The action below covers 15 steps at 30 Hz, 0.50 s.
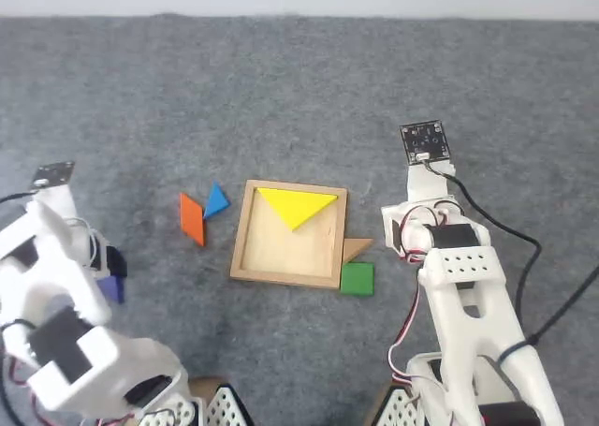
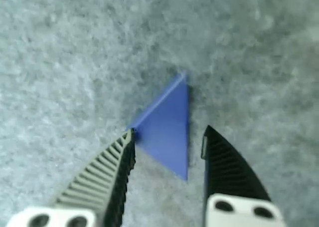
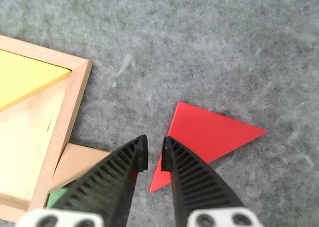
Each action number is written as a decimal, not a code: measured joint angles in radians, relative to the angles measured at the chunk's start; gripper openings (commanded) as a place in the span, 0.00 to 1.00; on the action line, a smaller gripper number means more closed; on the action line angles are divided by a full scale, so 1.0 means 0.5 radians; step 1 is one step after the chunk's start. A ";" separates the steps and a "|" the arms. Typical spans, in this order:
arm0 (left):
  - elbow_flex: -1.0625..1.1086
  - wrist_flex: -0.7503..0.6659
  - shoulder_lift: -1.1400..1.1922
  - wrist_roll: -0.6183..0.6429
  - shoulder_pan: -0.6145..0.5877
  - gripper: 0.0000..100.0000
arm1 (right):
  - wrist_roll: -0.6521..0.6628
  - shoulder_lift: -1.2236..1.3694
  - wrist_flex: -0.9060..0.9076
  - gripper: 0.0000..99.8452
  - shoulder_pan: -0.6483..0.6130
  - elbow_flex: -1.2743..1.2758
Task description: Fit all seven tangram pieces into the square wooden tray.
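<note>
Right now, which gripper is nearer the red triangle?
Right. The right gripper hangs over the red triangle, beside the wooden tray. The left gripper is on the tray's opposite side, over the dark blue triangle.

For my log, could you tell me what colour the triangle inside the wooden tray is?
The triangle is yellow, seen best in the high view.

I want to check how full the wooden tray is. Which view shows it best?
The high view: the whole tray is seen from above, holding one yellow triangle. The right wrist view catches just one corner; the left wrist view looks at a blue triangle.
</note>
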 measured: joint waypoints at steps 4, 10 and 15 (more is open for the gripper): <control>0.012 -0.052 0.000 0.012 -0.003 0.22 | 0.000 0.000 0.000 0.06 0.000 0.000; 0.021 -0.058 0.000 0.012 -0.003 0.27 | 0.000 0.000 0.000 0.06 0.000 0.000; 0.021 -0.058 0.015 -0.009 -0.003 0.29 | 0.000 0.000 0.000 0.06 0.000 0.000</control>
